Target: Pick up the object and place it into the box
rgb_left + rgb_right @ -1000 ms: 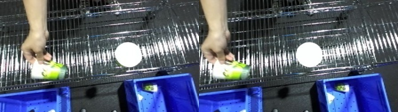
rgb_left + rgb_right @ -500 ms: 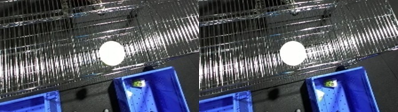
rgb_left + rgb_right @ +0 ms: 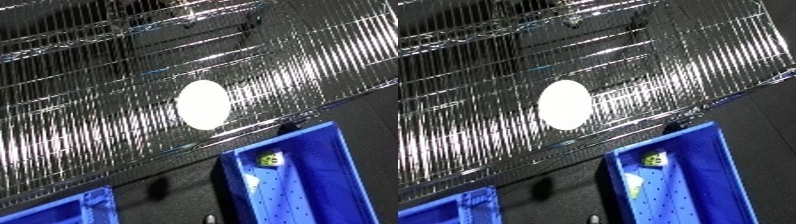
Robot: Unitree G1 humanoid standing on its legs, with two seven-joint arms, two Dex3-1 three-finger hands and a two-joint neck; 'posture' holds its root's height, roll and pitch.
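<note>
White oval disc (image 3: 202,104) lies on wire shelf (image 3: 89,125) above blue bin (image 3: 306,185); no robot hand visible.

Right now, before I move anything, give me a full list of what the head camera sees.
wire shelf: one, silver metal grid, fills the upper part of the tilted view.
white oval disc: one, plain white, on the wire shelf near its front edge, about mid-view.
right blue bin: one, blue with a perforated floor, below the shelf at lower right.
small items: two, one pale yellow-green and white, lying in the far corner of the right blue bin, the other mostly white, by the bin's left wall; too small to identify.
left blue bin: one, blue, only its corner shows at lower left.
floor: dark, between the two bins.
robot hand: neither the left nor the right one shows in either view.
</note>
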